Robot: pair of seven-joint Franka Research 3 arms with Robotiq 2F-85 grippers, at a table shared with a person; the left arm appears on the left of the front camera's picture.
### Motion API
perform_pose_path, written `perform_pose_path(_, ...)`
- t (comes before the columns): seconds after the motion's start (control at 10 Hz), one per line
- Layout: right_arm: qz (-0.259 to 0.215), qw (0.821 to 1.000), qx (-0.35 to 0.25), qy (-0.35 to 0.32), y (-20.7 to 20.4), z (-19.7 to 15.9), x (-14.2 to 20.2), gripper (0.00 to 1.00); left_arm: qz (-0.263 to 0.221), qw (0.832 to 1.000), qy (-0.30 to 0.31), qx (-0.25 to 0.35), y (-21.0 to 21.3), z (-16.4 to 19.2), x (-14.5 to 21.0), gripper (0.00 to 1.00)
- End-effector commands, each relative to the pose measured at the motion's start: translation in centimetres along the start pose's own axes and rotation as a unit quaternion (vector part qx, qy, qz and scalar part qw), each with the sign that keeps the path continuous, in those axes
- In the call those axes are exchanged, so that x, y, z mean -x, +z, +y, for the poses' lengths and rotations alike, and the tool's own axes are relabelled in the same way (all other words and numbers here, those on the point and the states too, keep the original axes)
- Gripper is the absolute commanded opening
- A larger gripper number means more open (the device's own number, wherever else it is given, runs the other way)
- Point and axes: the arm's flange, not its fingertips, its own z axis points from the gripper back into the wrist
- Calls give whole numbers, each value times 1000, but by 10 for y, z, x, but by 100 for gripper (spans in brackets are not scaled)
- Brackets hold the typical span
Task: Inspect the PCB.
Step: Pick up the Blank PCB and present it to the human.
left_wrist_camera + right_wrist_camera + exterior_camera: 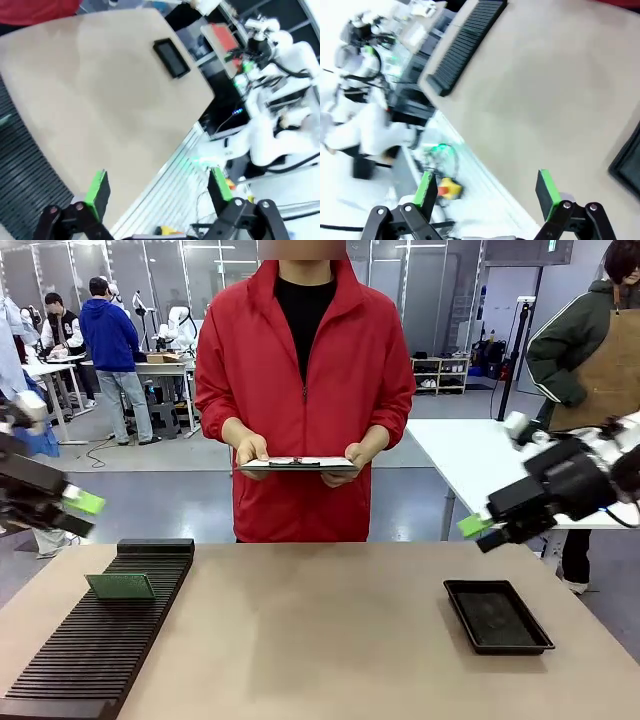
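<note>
One table (320, 650), one person (305, 370) in a red jacket at the far side, two arms. Left gripper (82, 513) and right gripper (480, 532) both hang above the table's side edges, jaws spread wide, nothing between the pads. The wrist views confirm it: left (157, 192), right (487, 192). One long black slotted rack (100, 650) sits on the robot's left and one shallow black tray (515, 648) on the right, its dark floor fully in sight. The person holds one white clipboard (296, 464) flat at waist height. One PCB (120, 586) stands on edge in a rack slot near the far end. The front view gives the person, clipboard and PCB. The left wrist view looks across the table to the tray (171, 57), with rack ribs (20, 170) at its edge. The right wrist view catches the rack (465, 42) and a tray corner (627, 160), blurred.
</note>
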Motion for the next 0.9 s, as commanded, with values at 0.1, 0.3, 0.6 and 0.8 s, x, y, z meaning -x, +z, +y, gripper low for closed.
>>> perform_pose_path(0.1, -59, 994, -64, -60, 42, -38, 57, 100, -109, 990, 60, 59, 56, 38, 57, 100)
perform_pose_path(0.3, -145, 983, -74, -85, 77, -53, 117, 100, -189, 973, 120, 53, 106, 58, 111, 100)
perform_pose_path(0.6, -203, 973, -62, -92, 102, -60, 171, 100, -224, 955, 193, 12, 149, 71, 164, 100)
perform_pose_path(0.8, -212, 972, -54, -89, 106, -61, 174, 100, -228, 951, 209, -11, 159, 72, 166, 100)
